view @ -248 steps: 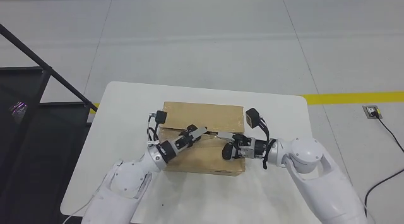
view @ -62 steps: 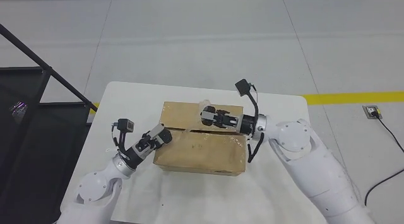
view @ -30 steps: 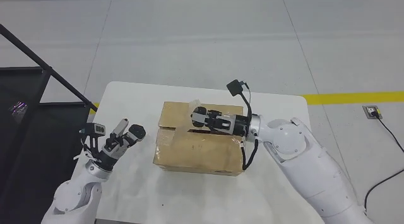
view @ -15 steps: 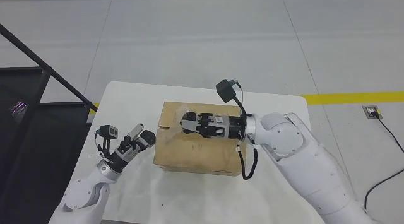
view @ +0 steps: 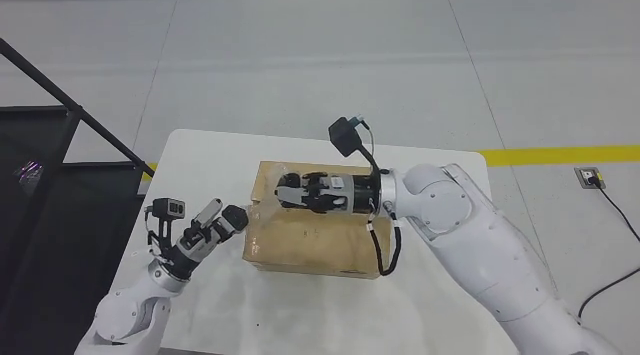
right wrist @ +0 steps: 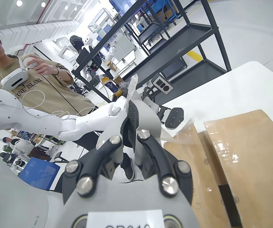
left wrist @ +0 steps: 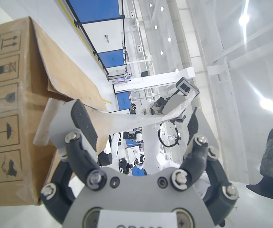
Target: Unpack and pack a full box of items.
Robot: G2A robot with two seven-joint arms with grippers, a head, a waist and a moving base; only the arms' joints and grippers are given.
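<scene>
A brown cardboard box (view: 315,230) sits shut in the middle of the white table (view: 440,170). My right gripper (view: 286,193) hovers over the box's top near its left end, shut on a strip of clear tape (right wrist: 132,84) peeled up from the seam. The strip (left wrist: 131,119) stretches from the box (left wrist: 8,91) toward that gripper. My left gripper (view: 228,218) is open beside the box's left side, close to its corner, its fingers (left wrist: 83,122) empty. The box top (right wrist: 236,143) shows the seam between its flaps.
A black metal rack (view: 40,155) stands off the table's left edge, with dark shelving (right wrist: 174,36) behind it. Bare table lies in front of the box and to its right. A yellow floor line (view: 560,155) runs beyond the table.
My right gripper has travelled left along the box top, pulling the tape strip with it. My left arm has left the box, swung out left, then come back near the corner.
</scene>
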